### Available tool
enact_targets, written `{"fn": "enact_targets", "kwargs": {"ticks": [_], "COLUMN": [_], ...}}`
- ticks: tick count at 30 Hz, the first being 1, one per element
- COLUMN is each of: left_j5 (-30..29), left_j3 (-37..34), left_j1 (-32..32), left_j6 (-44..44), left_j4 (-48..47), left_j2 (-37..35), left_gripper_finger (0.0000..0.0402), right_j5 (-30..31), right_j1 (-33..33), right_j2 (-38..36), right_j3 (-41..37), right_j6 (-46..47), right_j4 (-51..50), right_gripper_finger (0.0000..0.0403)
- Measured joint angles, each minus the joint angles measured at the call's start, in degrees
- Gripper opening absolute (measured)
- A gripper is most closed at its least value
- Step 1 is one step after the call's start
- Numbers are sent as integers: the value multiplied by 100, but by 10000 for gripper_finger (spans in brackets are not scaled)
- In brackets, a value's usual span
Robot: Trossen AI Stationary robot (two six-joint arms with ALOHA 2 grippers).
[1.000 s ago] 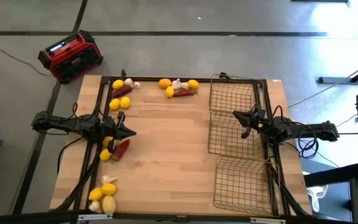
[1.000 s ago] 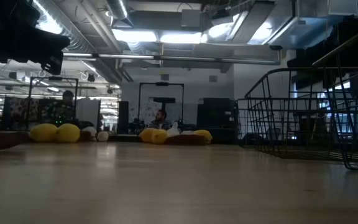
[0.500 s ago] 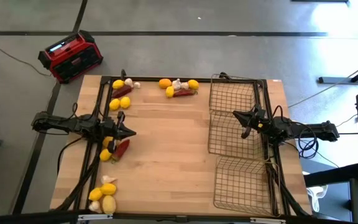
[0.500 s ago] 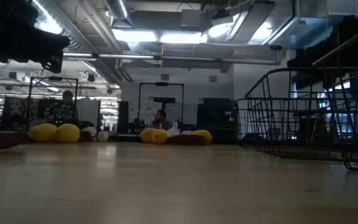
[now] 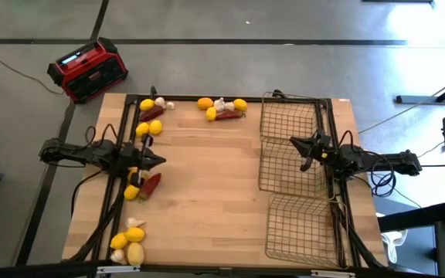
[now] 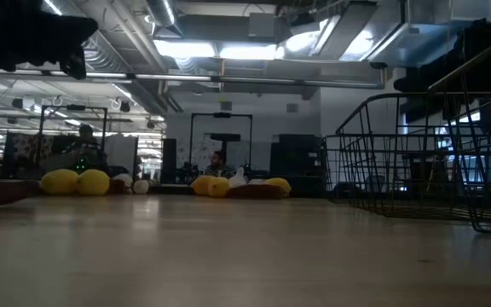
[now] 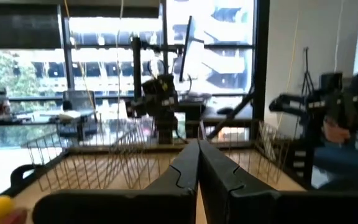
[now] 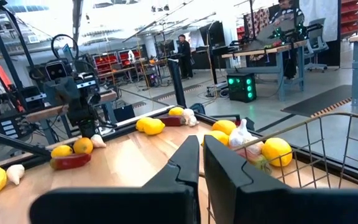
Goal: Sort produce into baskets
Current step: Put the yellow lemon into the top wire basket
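Lemons, white garlic bulbs and dark red chili peppers lie on the wooden table in several heaps: far left (image 5: 150, 116), far middle (image 5: 222, 107), left middle (image 5: 140, 185) and near left (image 5: 128, 243). Three wire baskets stand in a row along the right side: far (image 5: 290, 120), middle (image 5: 288, 171) and near (image 5: 302, 225). My left gripper (image 5: 163, 161) is shut on nothing and hangs over the table's left part, just past the left-middle heap. My right gripper (image 5: 293, 142) is shut on nothing above the far and middle baskets. In the wrist views both pairs of fingers, left (image 7: 199, 152) and right (image 8: 201, 148), lie together.
A red-and-black radio (image 5: 87, 69) stands on the floor beyond the table's far left corner. Black frame rails (image 5: 122, 147) run along the table's left and right sides. The middle of the tabletop (image 5: 215, 185) is bare wood. People and workbenches show in the room behind.
My left gripper has risen a little and tipped its fingers upward; in the low view its dark shape has moved up. More of the lemon beneath it shows in the high view. The produce and baskets have stayed put.
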Motion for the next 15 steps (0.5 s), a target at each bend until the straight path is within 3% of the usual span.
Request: {"fn": "enact_targets", "kwargs": {"ticks": [11, 15], "left_j5": [-176, -732], "left_j3": [0, 1], "left_j1": [0, 0], "left_j6": [22, -201], "left_j4": [19, -60], "left_j2": [0, 2], "left_gripper_finger": [4, 4], "right_j5": [452, 503], "right_j1": [1, 2], "right_j2": [0, 0], "right_j3": [0, 1], "right_j6": [-304, -304], "right_j4": [-181, -190], "right_gripper_finger": [26, 26]}}
